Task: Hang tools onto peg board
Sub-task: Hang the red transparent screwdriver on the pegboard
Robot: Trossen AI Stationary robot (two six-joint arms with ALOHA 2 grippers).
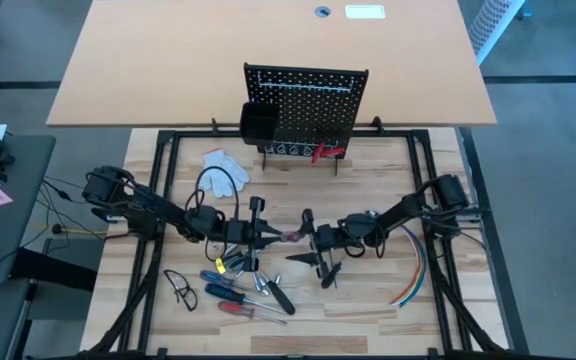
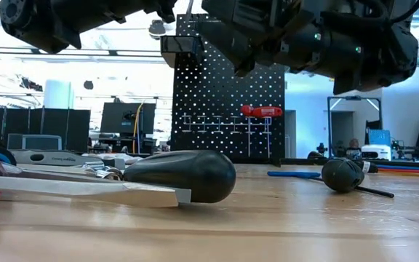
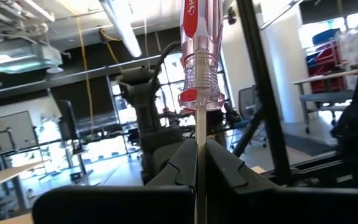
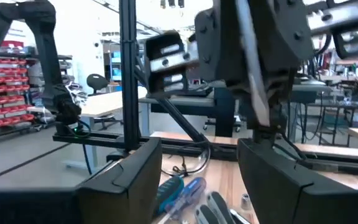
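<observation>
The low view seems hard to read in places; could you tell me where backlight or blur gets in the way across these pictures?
Low view: bright windows behind turn the black perforated peg board and the arms overhead into silhouettes; the nearest black rounded screwdriver handle is soft. Left wrist view: ceiling lights glare around the clear red-marked screwdriver handle. Right wrist view: motion blur on the other gripper and the tool shaft.
</observation>
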